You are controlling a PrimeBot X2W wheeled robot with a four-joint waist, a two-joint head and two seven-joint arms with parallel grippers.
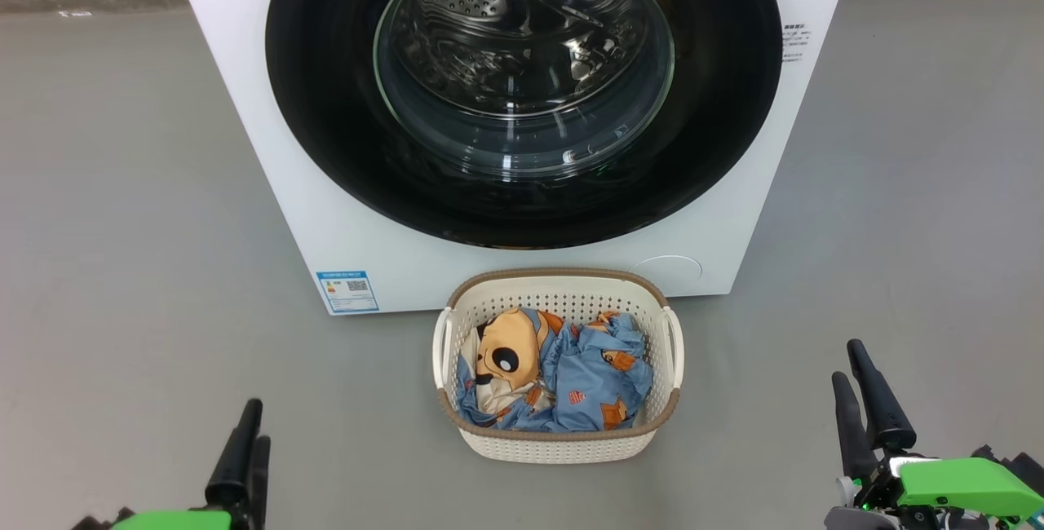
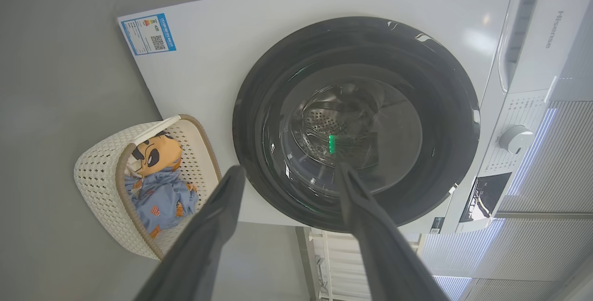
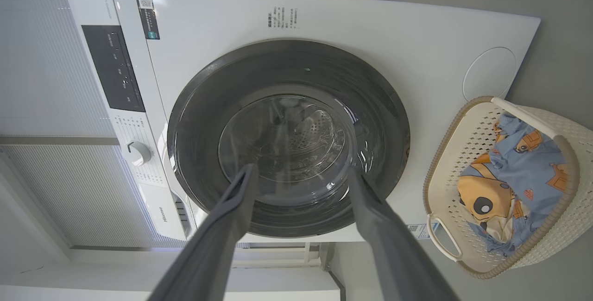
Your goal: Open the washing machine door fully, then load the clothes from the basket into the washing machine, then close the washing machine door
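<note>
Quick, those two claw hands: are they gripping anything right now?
Left gripper: open, holding nothing.
Right gripper: open, holding nothing.

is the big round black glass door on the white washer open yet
No, the round glossy black washing machine door sits shut flush against the big white front-loading washing machine.
</note>
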